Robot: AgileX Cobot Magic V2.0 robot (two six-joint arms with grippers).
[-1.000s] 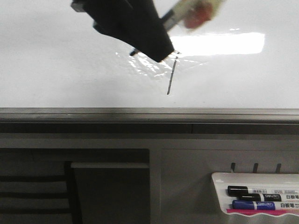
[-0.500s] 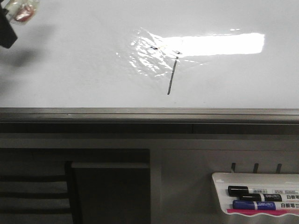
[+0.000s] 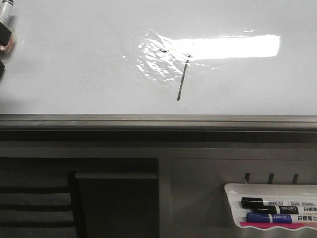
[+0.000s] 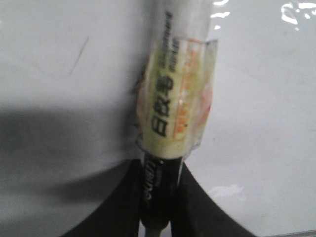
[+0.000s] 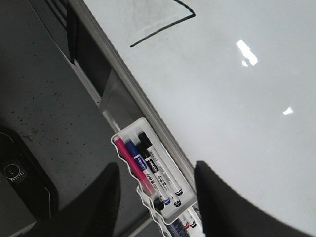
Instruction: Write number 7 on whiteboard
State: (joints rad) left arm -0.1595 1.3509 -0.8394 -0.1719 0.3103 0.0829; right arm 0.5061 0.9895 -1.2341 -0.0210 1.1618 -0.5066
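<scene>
The whiteboard (image 3: 74, 64) fills the upper front view, with glare and a wrinkled shiny patch. The number 7 (image 3: 183, 79) is drawn there: a faint top stroke and a long slanted downstroke. It shows as a dark angled line in the right wrist view (image 5: 163, 30). My left gripper (image 4: 158, 173) is shut on a black marker (image 4: 175, 98) with a taped yellowish label, held close to the board (image 4: 266, 98). Only the marker's end (image 3: 6, 39) shows at the front view's far left edge. My right gripper (image 5: 157, 170) is open and empty above the marker tray.
A grey metal rail (image 3: 158, 119) runs along the board's near edge. A small white tray (image 3: 233, 191) at the lower right holds black, blue and pink markers (image 5: 143, 158). Dark cabinet panels (image 3: 119, 203) sit below the rail. Grey speckled floor (image 5: 49, 108) lies beyond.
My left gripper, with the marker, has moved from over the 7 to the far left edge of the front view. The whole 7 is now uncovered.
</scene>
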